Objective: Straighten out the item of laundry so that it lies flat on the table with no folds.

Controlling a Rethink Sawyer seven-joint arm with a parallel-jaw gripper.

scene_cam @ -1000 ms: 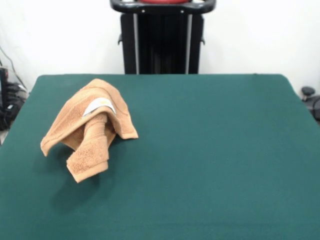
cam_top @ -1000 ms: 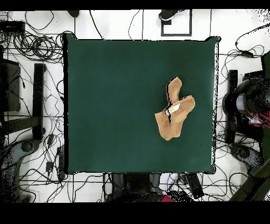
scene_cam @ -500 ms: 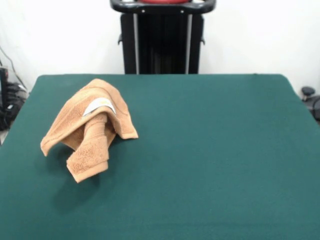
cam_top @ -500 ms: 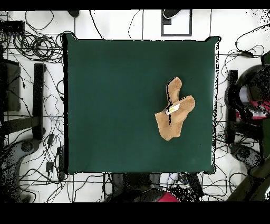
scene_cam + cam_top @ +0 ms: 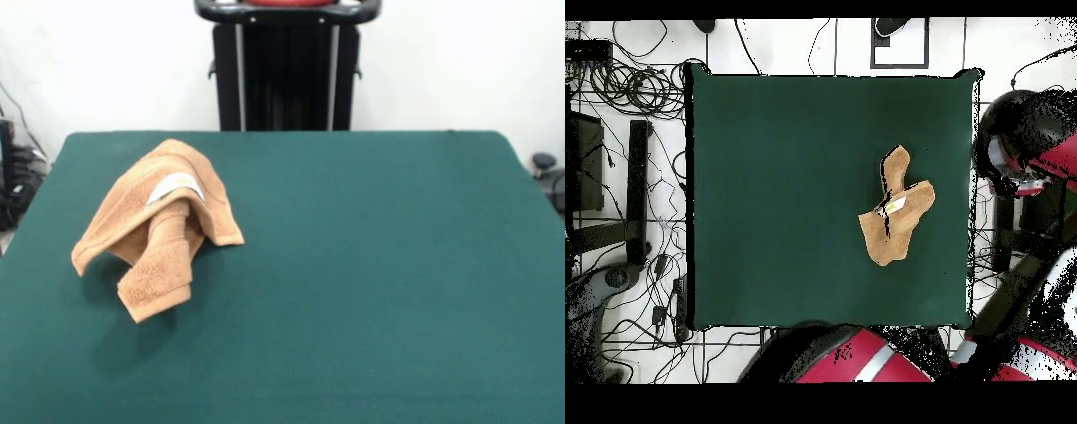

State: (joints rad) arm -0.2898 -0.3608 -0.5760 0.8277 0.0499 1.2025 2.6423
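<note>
Covering most of both views, the table point(image 5: 371, 265) point(image 5: 785, 200) is bearing the crumpled towel point(image 5: 159, 231) point(image 5: 895, 205), which is sitting in the left part of the front view and the right-centre of the overhead view, humped up with folded flaps draping outward and one thick fold reaching toward the lower left of the front view. Showing on the towel's upper fold is its small white care label point(image 5: 174, 186) point(image 5: 894, 206). Red and black parts of the robot arm point(image 5: 1035, 150) are appearing off the table at the right and bottom edges of the overhead view, but the claw itself is not appearing in either view, so its state cannot be told.
</note>
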